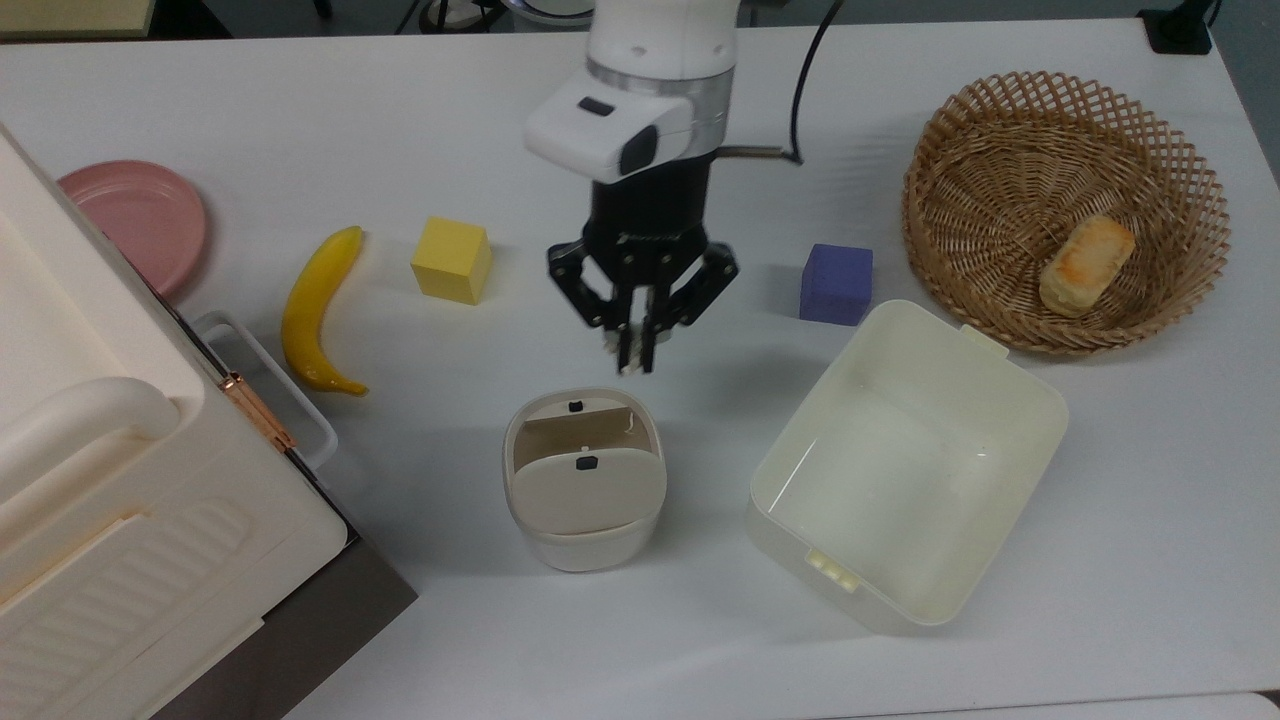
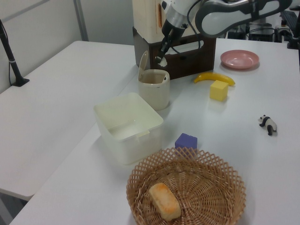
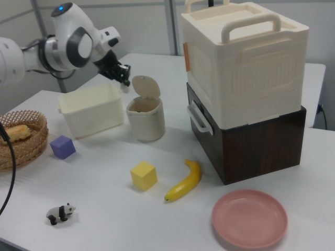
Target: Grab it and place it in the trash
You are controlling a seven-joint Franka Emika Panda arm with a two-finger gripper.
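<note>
The arm reaches downward; its gripper (image 1: 634, 360) hangs pointing down. The black fingers (image 1: 628, 345) sit pinched nearly together.

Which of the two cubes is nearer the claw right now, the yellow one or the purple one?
In the top view the yellow cube is slightly nearer the claw, to the top view's left of it. The purple cube is to the top view's right.
</note>
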